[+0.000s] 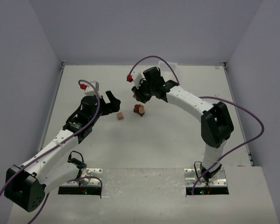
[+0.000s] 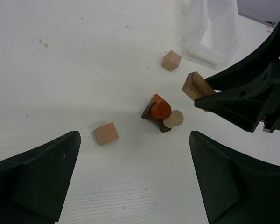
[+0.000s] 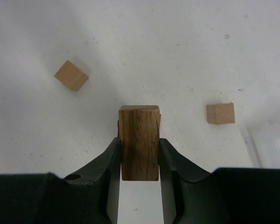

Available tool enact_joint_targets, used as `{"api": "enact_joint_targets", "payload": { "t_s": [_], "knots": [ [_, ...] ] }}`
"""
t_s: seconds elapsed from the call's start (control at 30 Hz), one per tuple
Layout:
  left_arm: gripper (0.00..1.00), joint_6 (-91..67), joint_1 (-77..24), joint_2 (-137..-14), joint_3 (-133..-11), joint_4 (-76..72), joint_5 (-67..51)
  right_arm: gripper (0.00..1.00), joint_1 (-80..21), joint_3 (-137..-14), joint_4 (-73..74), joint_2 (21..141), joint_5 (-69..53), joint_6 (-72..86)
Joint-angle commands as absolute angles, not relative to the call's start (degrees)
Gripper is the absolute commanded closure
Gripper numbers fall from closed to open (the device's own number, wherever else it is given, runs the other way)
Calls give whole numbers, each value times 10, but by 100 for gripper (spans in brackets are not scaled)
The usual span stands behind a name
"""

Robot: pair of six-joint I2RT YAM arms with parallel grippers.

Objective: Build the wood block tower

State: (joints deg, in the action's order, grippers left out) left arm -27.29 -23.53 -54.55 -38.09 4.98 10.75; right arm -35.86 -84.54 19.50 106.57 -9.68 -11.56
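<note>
Your right jaws pinch a brown bar [image 3: 139, 140], its long axis running out past their tips. Just below its end, on the surface, sits the tower's start [image 2: 161, 114]: a dark base with orange and tan round pieces heaped on it. It lies nearer these than your left jaws, which gape wide and empty behind a loose cube [image 2: 106, 133].

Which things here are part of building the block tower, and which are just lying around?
For the job:
gripped wooden bar
block cluster
lone cube
cube by tray

Just lying about:
white tray
</note>
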Motion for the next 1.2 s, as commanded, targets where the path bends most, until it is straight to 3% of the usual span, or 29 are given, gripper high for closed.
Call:
{"api": "enact_joint_targets", "payload": {
  "t_s": [0.0, 0.67, 1.17],
  "knots": [
    [0, -275, -230, -531, -378, 31, 127, 87, -363, -898, 246, 1093, -177, -182],
    [0, -276, -229, -533, -379, 40, 148, 82, -380, -932, 264, 1165, -69, -127],
    [0, -287, -230, -529, -375, 40, 165, 79, -381, -918, 250, 1171, -68, -97]
  ]
}}
